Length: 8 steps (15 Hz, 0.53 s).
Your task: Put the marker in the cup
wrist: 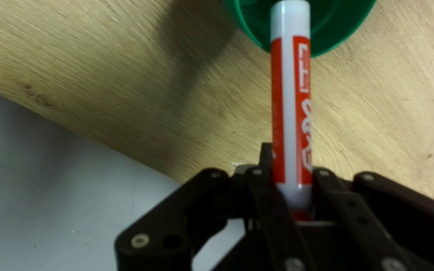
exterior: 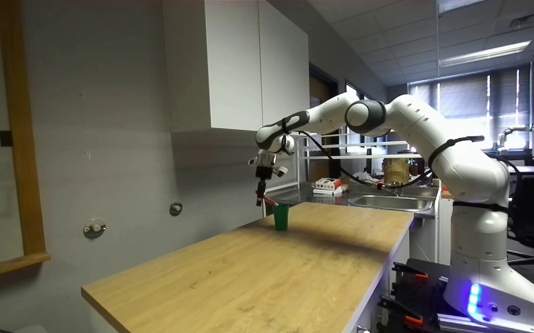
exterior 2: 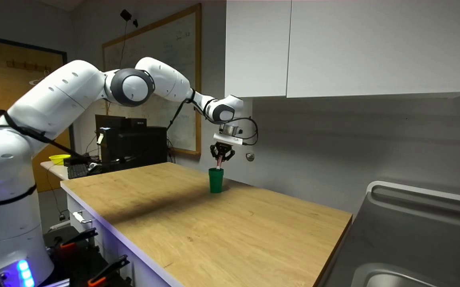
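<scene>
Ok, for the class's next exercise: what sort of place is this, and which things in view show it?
Probably a laboratory or research workroom, though the pictures don't settle it. A jointed robot arm, a wood-framed whiteboard and a metal sink together point that way.

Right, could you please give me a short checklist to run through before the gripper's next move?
1. Cup upright on the tabletop: ok in both exterior views.
2. Marker vertical for a straight drop: not ok; it slants in an exterior view.
3. Gripper closed on the marker: ok.
4. Marker's free end lined up with the cup's mouth: ok; it overlaps the mouth in the wrist view.
5. Marker's free end below the cup's rim: cannot tell.
</scene>
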Tool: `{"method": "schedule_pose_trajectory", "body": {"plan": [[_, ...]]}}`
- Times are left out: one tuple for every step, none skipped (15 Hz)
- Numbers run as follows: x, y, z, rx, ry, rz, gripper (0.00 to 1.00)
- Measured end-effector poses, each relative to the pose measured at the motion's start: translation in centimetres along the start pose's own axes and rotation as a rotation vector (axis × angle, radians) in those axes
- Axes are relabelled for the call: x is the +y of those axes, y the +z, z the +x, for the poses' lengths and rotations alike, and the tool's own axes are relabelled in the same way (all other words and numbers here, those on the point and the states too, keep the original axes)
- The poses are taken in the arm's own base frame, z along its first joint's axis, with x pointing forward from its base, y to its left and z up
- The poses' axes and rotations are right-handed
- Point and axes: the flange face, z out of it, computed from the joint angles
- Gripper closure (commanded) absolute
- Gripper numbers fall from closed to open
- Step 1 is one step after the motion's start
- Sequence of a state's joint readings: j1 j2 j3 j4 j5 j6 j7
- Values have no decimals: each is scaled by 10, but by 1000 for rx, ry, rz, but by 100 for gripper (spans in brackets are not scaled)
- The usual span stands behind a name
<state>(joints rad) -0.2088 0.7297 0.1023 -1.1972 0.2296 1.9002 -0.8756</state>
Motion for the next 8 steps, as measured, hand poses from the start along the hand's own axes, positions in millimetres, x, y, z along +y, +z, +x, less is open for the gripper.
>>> {"method": "schedule_pose_trajectory", "body": {"plan": [[0,-1,0,4,-1,0,95],[0,-2,0,9,-3,-2,95],[-1,-3,1,17,-6,-5,95],[-2,-5,1,25,-11,-7,95],[-2,-7,1,35,-18,-7,95],[-3,-9,1,46,-24,-8,95],[-3,-11,0,59,-29,-7,95],[-2,-12,-3,71,-33,-7,95]]}}
